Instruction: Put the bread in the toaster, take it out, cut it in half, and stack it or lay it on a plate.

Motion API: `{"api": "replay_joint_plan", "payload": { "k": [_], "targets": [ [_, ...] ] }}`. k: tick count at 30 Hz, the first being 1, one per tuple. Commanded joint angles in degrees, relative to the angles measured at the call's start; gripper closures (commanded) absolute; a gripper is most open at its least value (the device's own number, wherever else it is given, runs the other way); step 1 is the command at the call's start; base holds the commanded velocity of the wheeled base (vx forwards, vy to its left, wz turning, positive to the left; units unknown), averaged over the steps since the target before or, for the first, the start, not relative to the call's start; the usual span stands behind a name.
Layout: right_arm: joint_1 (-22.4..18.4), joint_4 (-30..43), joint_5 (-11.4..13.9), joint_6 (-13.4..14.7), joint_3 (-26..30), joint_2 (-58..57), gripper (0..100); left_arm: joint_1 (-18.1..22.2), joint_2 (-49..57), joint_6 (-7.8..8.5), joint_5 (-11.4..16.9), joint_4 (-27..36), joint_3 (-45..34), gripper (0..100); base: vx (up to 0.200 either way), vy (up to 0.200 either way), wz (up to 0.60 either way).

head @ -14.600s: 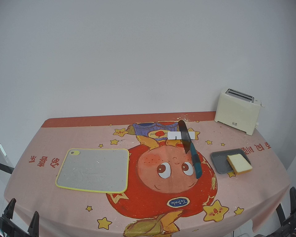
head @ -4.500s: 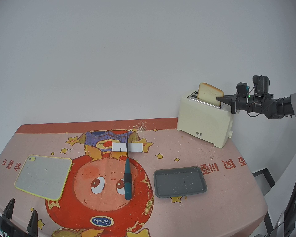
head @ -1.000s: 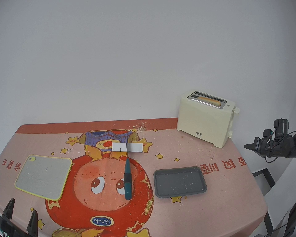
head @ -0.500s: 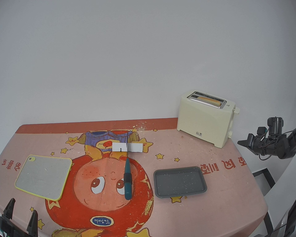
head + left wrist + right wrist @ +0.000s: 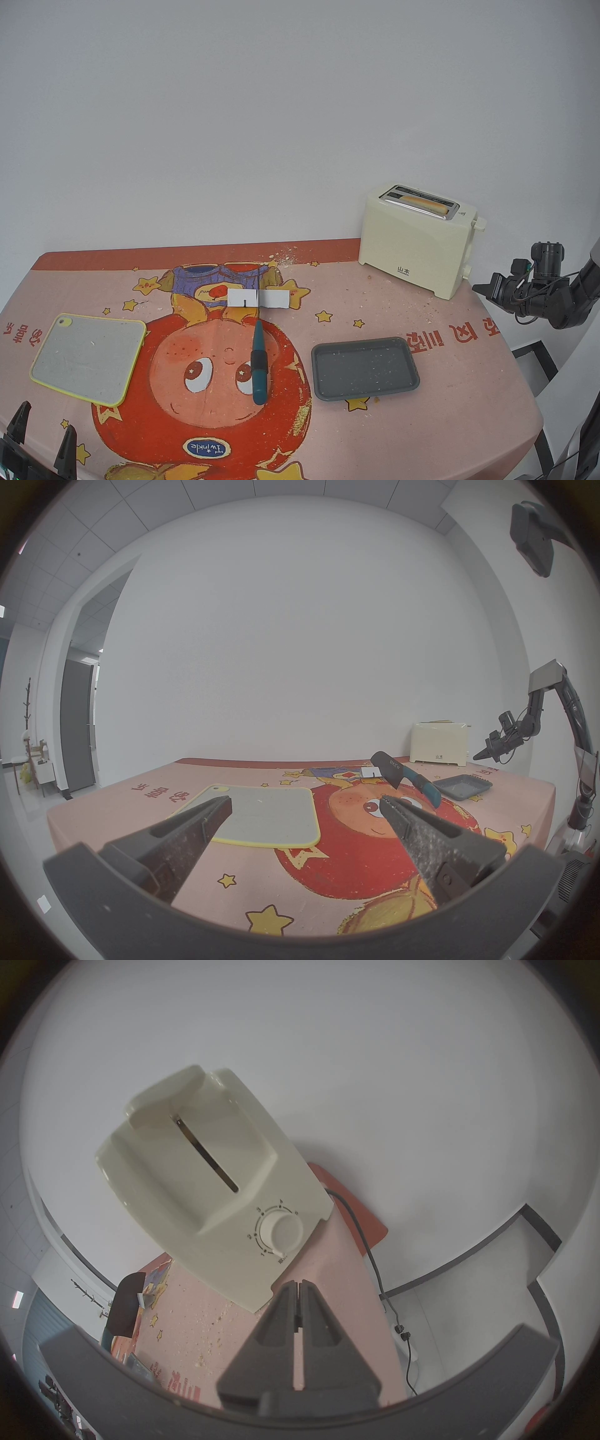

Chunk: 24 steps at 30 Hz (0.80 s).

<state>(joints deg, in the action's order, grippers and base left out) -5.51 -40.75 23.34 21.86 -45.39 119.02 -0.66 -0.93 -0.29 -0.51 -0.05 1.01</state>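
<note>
The bread (image 5: 425, 203) sits low in a slot of the cream toaster (image 5: 415, 244) at the table's back right. My right gripper (image 5: 480, 289) is shut and hovers just off the table's right edge, pointing at the toaster's end face. In the right wrist view, the right gripper (image 5: 299, 1290) is below the dial (image 5: 281, 1232), and the lever (image 5: 165, 1094) is at the top of its slot. The grey plate (image 5: 365, 370) lies bare in front of the toaster. A teal-handled knife (image 5: 258, 365) lies mid-table. My left gripper (image 5: 306, 811) stays open at the near left edge, holding nothing.
A grey cutting board (image 5: 87, 357) with a yellow rim lies at the near left. A small white card (image 5: 257, 298) stands behind the knife. Crumbs are scattered around the toaster. The toaster's cord (image 5: 369, 1254) runs off the table's back right corner.
Since 4.5 s ago the bread has gone from my right gripper down into the toaster. Over the last second the shut right gripper has moved left toward the toaster's end face.
</note>
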Motion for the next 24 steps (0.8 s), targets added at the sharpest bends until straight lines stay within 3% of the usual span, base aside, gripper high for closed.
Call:
{"api": "replay_joint_plan", "payload": {
  "k": [1, 15, 24],
  "targets": [
    [0.3, -0.1, -0.1, 0.4, -0.6, 1.4, 100, 0.0, 0.3, -0.06, 0.0, 0.0, -1.0, 0, 0.000, 0.000, 0.00],
    [1.9, -3.0, -2.9, 1.3, -3.1, 4.1, 100, 0.0, 0.3, -0.06, 0.0, 0.0, -1.0, 0, 0.000, 0.000, 0.00],
    [1.8, -3.0, -3.0, 1.4, -3.7, 4.1, 100, 0.0, 0.3, 0.03, 0.0, 0.0, -1.0, 0, 0.000, 0.000, 0.00]
  ]
}}
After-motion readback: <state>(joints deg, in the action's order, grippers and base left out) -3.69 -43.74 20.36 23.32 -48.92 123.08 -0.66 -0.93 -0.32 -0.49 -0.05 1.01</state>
